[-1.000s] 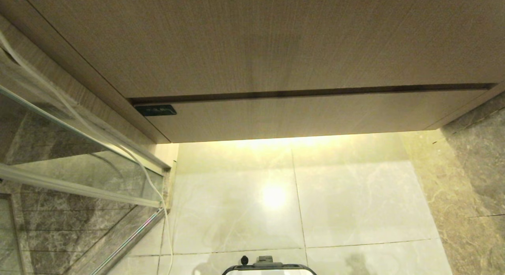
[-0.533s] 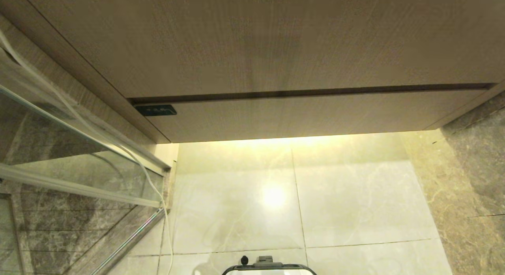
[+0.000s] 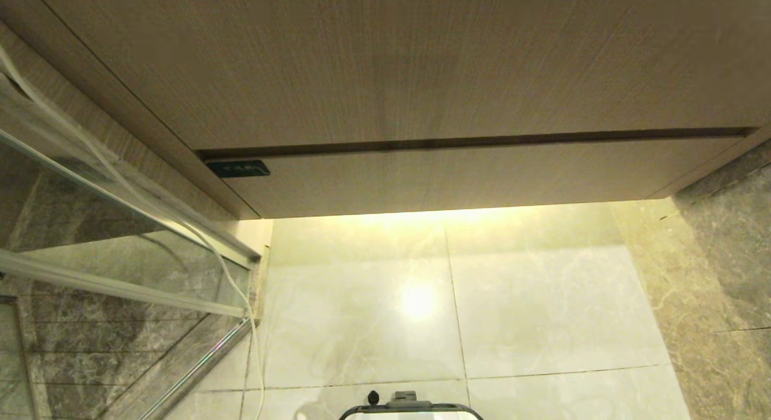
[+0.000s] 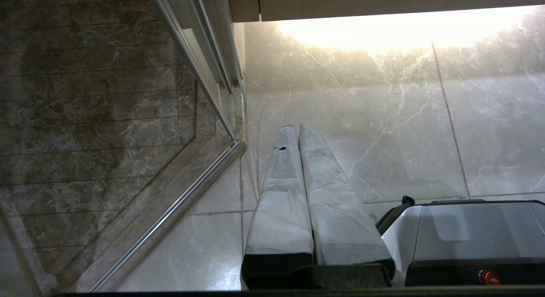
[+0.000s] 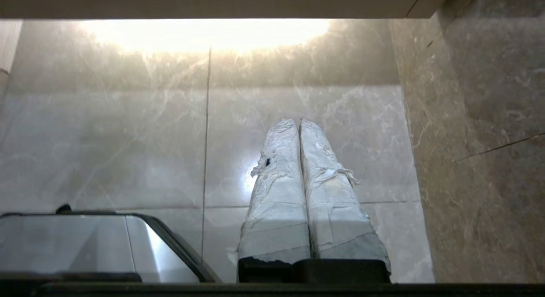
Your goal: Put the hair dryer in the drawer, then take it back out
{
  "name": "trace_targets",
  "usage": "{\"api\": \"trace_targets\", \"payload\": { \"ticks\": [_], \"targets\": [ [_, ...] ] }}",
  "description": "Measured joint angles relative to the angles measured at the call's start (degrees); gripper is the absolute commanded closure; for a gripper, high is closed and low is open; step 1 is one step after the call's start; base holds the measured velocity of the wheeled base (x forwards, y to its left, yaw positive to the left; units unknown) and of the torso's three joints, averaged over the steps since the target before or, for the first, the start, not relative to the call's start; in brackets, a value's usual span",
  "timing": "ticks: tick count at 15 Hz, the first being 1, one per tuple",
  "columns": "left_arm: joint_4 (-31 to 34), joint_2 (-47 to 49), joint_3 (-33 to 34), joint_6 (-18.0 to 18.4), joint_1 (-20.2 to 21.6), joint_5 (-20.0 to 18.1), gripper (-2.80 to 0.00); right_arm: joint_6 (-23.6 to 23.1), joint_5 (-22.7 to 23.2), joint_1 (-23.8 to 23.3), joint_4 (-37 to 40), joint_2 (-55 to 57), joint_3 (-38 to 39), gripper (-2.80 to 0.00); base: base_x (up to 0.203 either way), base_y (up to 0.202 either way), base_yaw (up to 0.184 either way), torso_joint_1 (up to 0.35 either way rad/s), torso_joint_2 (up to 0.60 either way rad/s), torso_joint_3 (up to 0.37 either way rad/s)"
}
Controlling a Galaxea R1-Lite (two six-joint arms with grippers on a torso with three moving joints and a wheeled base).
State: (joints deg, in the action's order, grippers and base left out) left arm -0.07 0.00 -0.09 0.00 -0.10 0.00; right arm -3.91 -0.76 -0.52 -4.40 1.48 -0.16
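Note:
The drawer (image 3: pixel 470 173) is the wide shallow beige wood-grain front low on the cabinet. It is closed, with a small dark label plate (image 3: pixel 237 167) at its left corner. The hair dryer is out of view. Neither gripper shows in the head view. In the left wrist view my left gripper (image 4: pixel 298 126) points down at the pale floor tiles, its taped fingers pressed together and empty. My right gripper (image 5: pixel 299 121) hangs the same way over the tiles, shut with nothing in it.
A taller plain wood-grain panel (image 3: pixel 391 64) sits above the drawer. A glass partition with a metal rail (image 3: pixel 120 287) stands at the left, with a thin white cord (image 3: pixel 232 281) hanging beside it. A dark marble wall (image 3: pixel 723 257) closes the right. My base (image 3: pixel 411 408) is below.

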Motion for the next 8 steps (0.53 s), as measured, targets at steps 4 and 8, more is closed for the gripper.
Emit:
{"api": "trace_targets", "payload": {
  "ticks": [4,8],
  "targets": [
    [0.00,0.00,0.01,0.00,0.00,0.00,0.00,1.58,-0.14,0.09,0.13,-1.40,0.07,0.00,0.000,0.000,0.000,0.000,0.00,0.000],
    [0.00,0.00,0.01,0.00,0.00,0.00,0.00,1.58,0.13,0.09,0.39,-1.62,0.07,0.00,0.000,0.000,0.000,0.000,0.00,0.000]
  ]
}}
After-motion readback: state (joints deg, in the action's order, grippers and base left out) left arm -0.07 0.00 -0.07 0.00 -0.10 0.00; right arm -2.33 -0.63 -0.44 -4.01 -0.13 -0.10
